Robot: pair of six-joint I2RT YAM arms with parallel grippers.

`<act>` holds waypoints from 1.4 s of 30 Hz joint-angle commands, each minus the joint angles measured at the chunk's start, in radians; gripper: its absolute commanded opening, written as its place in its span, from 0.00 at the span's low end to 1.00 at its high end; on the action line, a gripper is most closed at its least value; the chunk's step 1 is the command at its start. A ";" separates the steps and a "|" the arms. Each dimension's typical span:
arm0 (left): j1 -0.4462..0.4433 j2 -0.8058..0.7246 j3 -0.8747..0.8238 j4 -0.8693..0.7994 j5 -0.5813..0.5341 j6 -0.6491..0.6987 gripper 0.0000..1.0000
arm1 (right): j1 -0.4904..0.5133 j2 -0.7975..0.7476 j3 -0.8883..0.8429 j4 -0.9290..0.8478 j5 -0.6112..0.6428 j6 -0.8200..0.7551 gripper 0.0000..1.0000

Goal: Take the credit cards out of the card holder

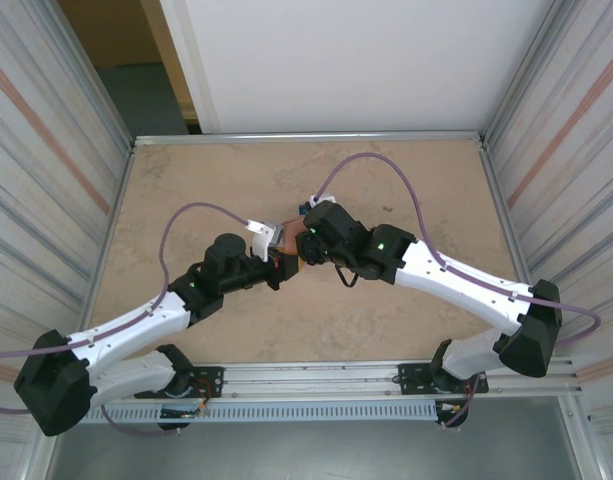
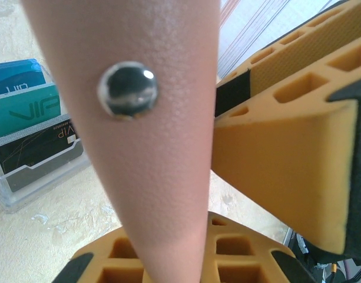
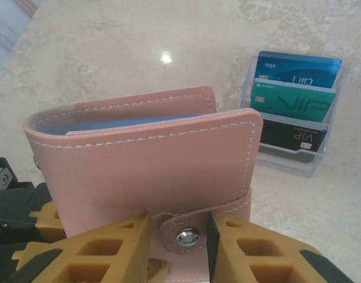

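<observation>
The right gripper's (image 3: pixel 179 229) jaws hug the card holder's (image 3: pixel 145 171) snap tab (image 3: pixel 222 210); whether they grip it, I cannot tell. The left wrist view shows the left gripper (image 2: pixel 174 260) pinched tight on the holder.

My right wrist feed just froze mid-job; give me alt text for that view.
A salmon-pink card holder stands closed in the foreground, its snap tab between the two yellow fingers of the right gripper at the bottom edge. Behind it to the right, a clear tiered stand on the marbled table shows three cards: blue, teal, black.
</observation>
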 commanded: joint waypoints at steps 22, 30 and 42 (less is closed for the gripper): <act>0.003 -0.036 -0.003 0.049 -0.025 -0.011 0.00 | -0.017 -0.041 -0.039 -0.032 0.063 0.041 0.18; 0.004 -0.033 -0.004 0.049 -0.023 -0.014 0.00 | -0.033 -0.075 -0.072 -0.001 0.034 0.043 0.16; 0.004 -0.033 0.000 0.052 -0.017 -0.016 0.00 | -0.052 -0.081 -0.089 0.005 0.003 0.043 0.17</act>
